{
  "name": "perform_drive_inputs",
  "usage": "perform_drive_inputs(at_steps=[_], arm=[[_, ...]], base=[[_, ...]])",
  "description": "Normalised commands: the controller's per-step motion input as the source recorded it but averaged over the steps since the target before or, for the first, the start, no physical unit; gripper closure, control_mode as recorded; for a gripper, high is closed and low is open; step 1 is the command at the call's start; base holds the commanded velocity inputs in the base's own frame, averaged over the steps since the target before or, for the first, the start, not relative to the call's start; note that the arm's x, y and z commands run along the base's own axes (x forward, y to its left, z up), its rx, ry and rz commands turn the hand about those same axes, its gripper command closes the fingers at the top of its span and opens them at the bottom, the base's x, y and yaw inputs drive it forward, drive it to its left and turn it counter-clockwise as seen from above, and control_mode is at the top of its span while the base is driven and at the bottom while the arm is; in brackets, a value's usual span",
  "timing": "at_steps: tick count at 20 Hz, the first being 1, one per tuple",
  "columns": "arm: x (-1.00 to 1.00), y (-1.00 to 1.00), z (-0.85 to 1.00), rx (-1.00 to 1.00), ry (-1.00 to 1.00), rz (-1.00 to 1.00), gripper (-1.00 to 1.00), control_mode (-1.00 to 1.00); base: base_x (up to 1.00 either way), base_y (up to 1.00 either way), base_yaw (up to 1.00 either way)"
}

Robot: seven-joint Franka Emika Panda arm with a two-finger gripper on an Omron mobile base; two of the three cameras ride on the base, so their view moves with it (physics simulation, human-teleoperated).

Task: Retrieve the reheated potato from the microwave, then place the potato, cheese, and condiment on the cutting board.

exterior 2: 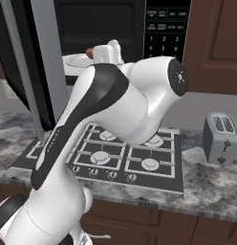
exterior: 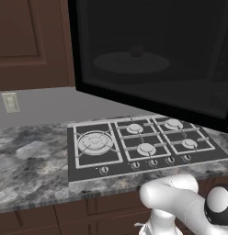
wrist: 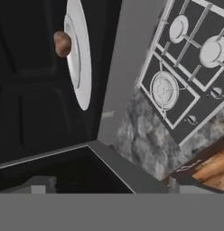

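End effector: released, both dark tips spread wide at the bottom of the hand view, nothing between them; it sits at the mouth of the microwave, short of the plate.

Microwave: mounted above the stove, door swung wide open toward the left, cavity dark.

Plate: white round turntable on the cavity floor; likely smooth and free to turn, so a sideways push on it could shift what it carries.

Potato: small brown lump resting on the plate, near its edge as seen in the hand view, and just beyond the hand in the right base view.

Potato handling: judged light and firm, with a dull skin that should give fair friction; its rounded shape means it may roll if nudged on one side first.

Where to hold: across its widest middle, one tip on each flank, closing evenly so it is not squeezed out upward; coming in level and low over the plate looks safest.

Stove: black hob set in the marble tabletop below the microwave.

Toaster: silver, on the tabletop far to the right, well apart from the work.
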Motion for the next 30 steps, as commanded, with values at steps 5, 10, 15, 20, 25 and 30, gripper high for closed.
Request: perform_drive_inputs(at_steps=[5, 10, 15, 20, 25, 30], arm=[[-0.11, 0.11, 0.02, 0.0, -0.06, 0.22, -1.0, -1.0], [-0.27, 0.07, 0.03, 0.0, -0.11, 0.26, -1.0, -1.0], [-0.35, 0.11, 0.03, -0.01, -0.13, 0.29, -1.0, -1.0], [-0.29, 0.22, 0.06, -0.04, -0.11, 0.27, -1.0, -1.0], [-0.35, 0.25, 0.04, -0.03, -0.14, 0.26, -1.0, -1.0], [-0.45, 0.33, 0.01, -0.03, -0.16, 0.18, -1.0, -1.0]], base=[[0.0, 0.0, 0.0], [0.0, 0.0, 0.0], [0.0, 0.0, 0.0], [0.0, 0.0, 0.0], [0.0, 0.0, 0.0], [0.0, 0.0, 0.0]])
